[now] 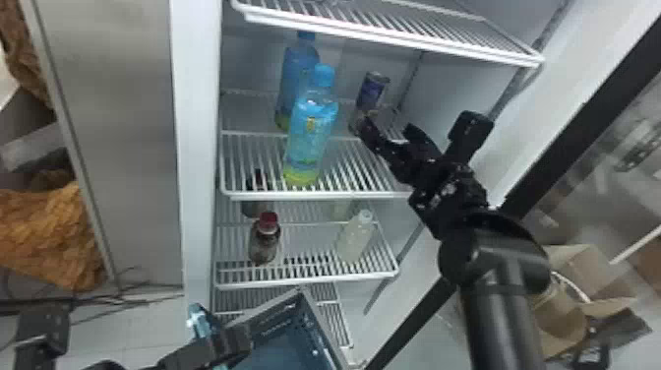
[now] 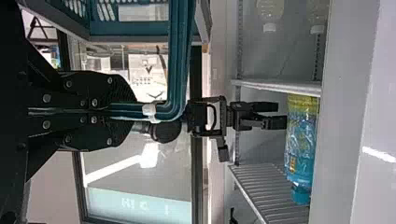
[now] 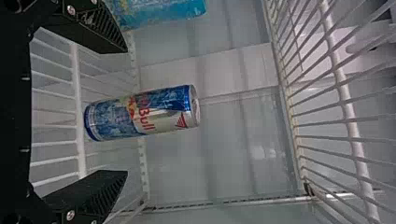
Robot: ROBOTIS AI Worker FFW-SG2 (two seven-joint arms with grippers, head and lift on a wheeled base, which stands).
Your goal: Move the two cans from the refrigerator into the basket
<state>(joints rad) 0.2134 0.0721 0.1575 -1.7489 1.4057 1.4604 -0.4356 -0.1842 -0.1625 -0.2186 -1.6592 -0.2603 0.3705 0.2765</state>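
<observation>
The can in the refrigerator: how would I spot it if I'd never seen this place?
In the white refrigerator, find the wire shelf holding two tall blue bottles. Right of them, just ahead of the robot's right hand, stands the can. Unlike the bottles, it is short, slim and flat-topped, in blue and silver.

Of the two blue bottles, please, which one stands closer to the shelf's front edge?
The right-hand blue bottle, unobstructed; the other bottle stands farther back, partly hidden behind it.
</observation>
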